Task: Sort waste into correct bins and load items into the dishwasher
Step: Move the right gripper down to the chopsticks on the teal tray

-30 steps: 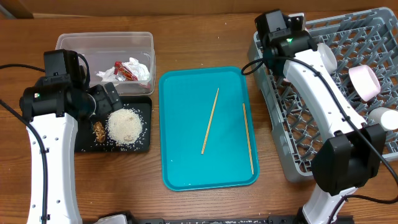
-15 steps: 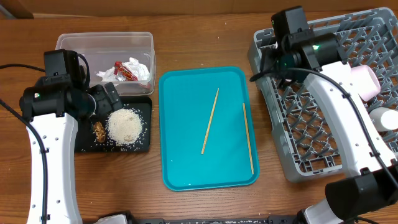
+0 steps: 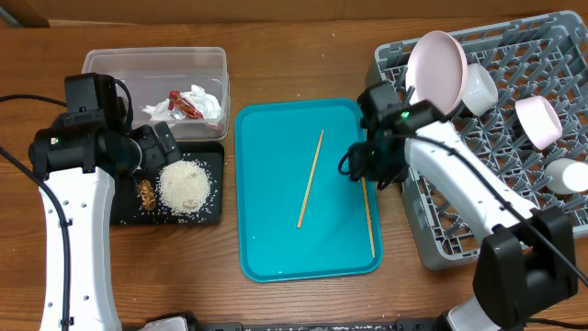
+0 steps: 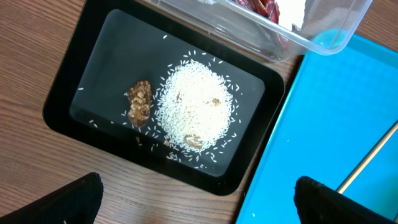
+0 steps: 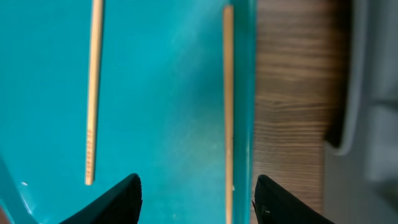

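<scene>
Right gripper (image 5: 196, 196) open and empty, low over the right side of the teal tray (image 3: 276, 156), jaws straddling the right chopstick (image 5: 228, 106) without touching it. The second chopstick (image 5: 93, 93) lies to its left on the same tray. Left gripper (image 4: 199, 202) wide open and empty above the black tray (image 4: 102, 68), which holds the rice (image 4: 196, 106) and the brown scrap (image 4: 139, 101).

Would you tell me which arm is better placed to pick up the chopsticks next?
Right: the right gripper hangs open over the chopstick along the teal tray's edge nearest the dish rack. The left gripper is over the black tray, farther away.
</scene>
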You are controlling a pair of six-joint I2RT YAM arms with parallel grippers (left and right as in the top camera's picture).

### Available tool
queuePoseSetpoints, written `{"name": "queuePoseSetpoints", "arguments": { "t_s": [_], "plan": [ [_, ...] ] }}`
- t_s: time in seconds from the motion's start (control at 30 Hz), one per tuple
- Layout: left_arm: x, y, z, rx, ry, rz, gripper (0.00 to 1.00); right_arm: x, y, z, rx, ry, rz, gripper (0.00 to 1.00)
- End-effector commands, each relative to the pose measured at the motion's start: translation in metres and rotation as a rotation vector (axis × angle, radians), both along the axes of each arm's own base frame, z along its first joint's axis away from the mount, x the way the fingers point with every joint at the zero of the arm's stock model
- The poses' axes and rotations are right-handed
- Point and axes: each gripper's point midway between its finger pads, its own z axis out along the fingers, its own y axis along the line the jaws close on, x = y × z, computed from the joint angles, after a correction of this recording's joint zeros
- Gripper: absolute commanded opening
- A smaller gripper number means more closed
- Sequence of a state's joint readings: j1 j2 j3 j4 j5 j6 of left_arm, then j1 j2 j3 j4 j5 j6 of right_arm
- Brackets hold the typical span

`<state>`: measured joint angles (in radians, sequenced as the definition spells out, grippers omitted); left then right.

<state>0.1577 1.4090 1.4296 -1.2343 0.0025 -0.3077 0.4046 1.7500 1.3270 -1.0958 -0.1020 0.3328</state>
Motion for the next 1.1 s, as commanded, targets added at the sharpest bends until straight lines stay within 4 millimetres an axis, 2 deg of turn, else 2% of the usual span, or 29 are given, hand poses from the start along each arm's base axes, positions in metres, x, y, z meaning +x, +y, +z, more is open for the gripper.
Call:
{"name": "queuePoseSetpoints", "arguments": {
  "t_s": [0.0,0.1,0.3,0.47,1.07],
  "plan": [
    [0.001,0.002,0.007,0.012,-0.021,0.009,1.0,-0.011,0.004,-0.021,0.007,0.025,-0.02,0.59],
    [0.001,0.002,0.007,0.012,-0.02,0.009,1.0,-0.019,0.0,-0.036,-0.002,0.046,-0.02,0.58],
    [0.001,0.002,0.007,0.012,-0.021,0.009,1.0,-0.032,-0.003,-0.055,-0.02,0.113,-0.023,0.58],
    [0.001,0.002,0.007,0.012,-0.021,0.009,1.0,-0.038,0.003,-0.061,0.017,0.147,-0.021,0.56],
    [0.001,0.002,0.007,0.012,-0.021,0.009,1.0,-0.058,-0.006,-0.081,-0.005,0.195,-0.042,0.56]
  ]
}}
